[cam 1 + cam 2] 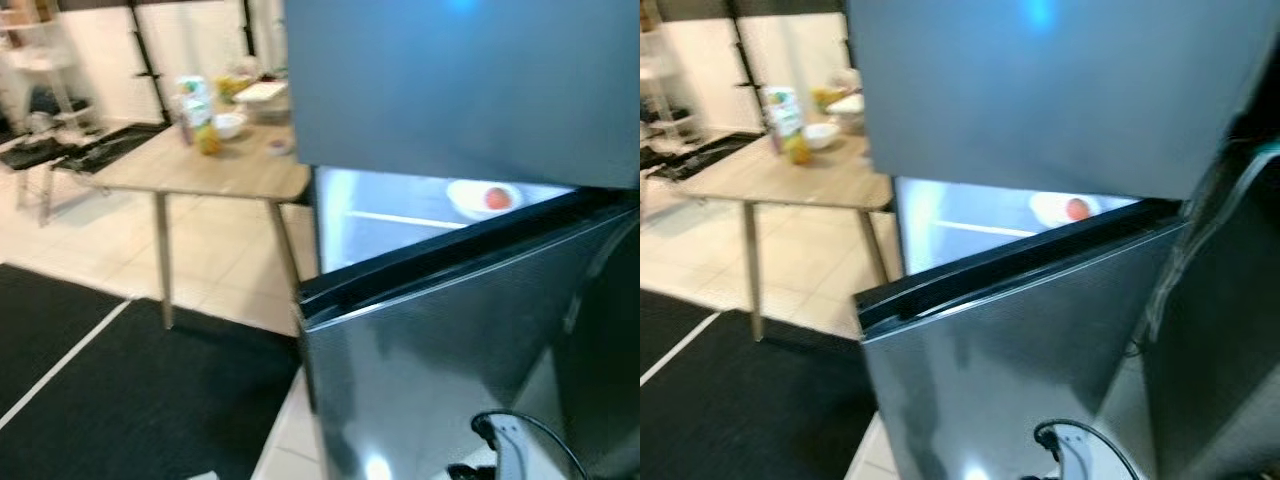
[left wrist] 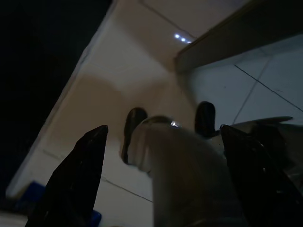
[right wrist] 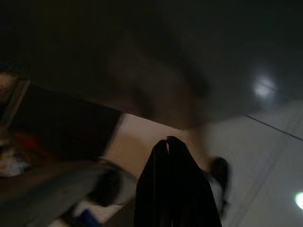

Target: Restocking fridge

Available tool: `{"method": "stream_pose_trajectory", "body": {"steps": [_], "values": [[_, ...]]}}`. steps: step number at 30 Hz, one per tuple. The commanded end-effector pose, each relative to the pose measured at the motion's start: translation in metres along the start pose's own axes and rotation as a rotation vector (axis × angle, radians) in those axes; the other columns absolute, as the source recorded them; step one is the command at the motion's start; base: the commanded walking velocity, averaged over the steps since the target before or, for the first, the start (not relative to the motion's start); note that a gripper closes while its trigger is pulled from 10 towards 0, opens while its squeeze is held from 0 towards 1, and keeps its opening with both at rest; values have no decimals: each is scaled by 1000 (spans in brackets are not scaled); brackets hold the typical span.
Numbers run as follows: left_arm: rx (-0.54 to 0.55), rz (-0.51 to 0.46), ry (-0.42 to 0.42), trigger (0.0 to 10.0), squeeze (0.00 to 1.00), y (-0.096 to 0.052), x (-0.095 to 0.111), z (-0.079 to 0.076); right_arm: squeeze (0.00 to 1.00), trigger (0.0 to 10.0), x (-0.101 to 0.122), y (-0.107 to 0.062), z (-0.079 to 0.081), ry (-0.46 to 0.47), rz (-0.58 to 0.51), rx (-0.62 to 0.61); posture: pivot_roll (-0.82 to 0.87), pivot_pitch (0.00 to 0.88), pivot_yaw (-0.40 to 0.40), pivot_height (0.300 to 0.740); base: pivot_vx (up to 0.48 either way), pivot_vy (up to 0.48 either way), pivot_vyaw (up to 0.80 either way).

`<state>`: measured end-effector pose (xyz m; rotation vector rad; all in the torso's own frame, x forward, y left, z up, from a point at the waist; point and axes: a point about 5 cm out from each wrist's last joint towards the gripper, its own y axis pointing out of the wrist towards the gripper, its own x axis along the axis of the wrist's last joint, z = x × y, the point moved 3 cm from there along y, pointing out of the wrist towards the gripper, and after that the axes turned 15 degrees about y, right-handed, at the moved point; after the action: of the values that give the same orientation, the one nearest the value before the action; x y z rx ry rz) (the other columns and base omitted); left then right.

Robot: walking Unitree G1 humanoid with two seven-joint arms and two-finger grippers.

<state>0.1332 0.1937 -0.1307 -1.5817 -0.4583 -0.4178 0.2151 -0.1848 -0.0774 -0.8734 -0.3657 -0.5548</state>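
The grey fridge has its upper door [image 1: 460, 90] closed and its lower door [image 1: 440, 340] standing ajar in front of me. Through the gap the lit inside [image 1: 380, 225] shows a white bowl [image 1: 482, 198] holding a red piece of food [image 1: 497, 198] on a shelf. The left gripper [image 2: 163, 128] hangs low over the pale floor tiles, open, with nothing between its fingers. In the dark right wrist view the right gripper [image 3: 166, 140] is shut on nothing, down beside the fridge.
A wooden table [image 1: 150, 170] stands back left with a juice carton [image 1: 195, 105], a purple bottle [image 1: 207, 135], a small white bowl [image 1: 229, 125] and other dishes. A black mat [image 1: 120, 400] covers the floor left of the fridge. A black cable [image 1: 530, 430] loops low by the door.
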Motion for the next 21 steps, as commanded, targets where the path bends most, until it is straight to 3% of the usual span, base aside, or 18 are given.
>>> {"method": "stream_pose_trajectory", "body": {"steps": [1, 2, 4, 7, 9, 12, 15, 16, 21], "values": [[13, 11, -5, 10000, 0, -1, -3, 3, 0, 10000, 5, 7, 13, -28, 17, 84, -99, 0, 16, 740, 0, 0, 0], [13, 11, -5, 10000, 0, -1, -3, 3, 0, 10000, 5, 7, 13, -28, 17, 84, -99, 0, 16, 740, 0, 0, 0], [16, 15, -3, 10000, 0, -1, -4, 4, 0, 10000, 19, 12, 38, -97, 55, 283, -91, 0, 15, 740, 0, 0, 0], [16, 17, 0, 10000, 0, -2, -4, 4, 0, 10000, 27, 12, 50, -140, 71, 378, -91, 0, 15, 740, 0, 0, 0], [16, 22, 4, 10000, 0, -2, -5, 4, 0, 10000, 54, 13, 77, -234, 40, 550, -90, 0, 10, 740, 0, 0, 0], [16, 22, 4, 10000, 0, -2, -6, 4, 0, 10000, 58, 13, 80, -244, 30, 566, -90, 0, 10, 740, 0, 0, 0], [17, 23, 4, 10000, 0, -2, -6, 4, 0, 10000, 76, 13, 93, -286, -25, 612, -90, 0, 11, 740, 0, 0, 0], [18, 23, 5, 10000, 0, -2, -6, 5, 0, 10000, 96, 13, 108, -333, -88, 654, -86, 0, 9, 740, 0, 0, 0], [21, 23, 6, 10000, 0, -2, -6, 5, 0, 10000, 114, 10, 122, -421, -117, 699, -86, 0, 9, 740, 0, 0, 0]]}}
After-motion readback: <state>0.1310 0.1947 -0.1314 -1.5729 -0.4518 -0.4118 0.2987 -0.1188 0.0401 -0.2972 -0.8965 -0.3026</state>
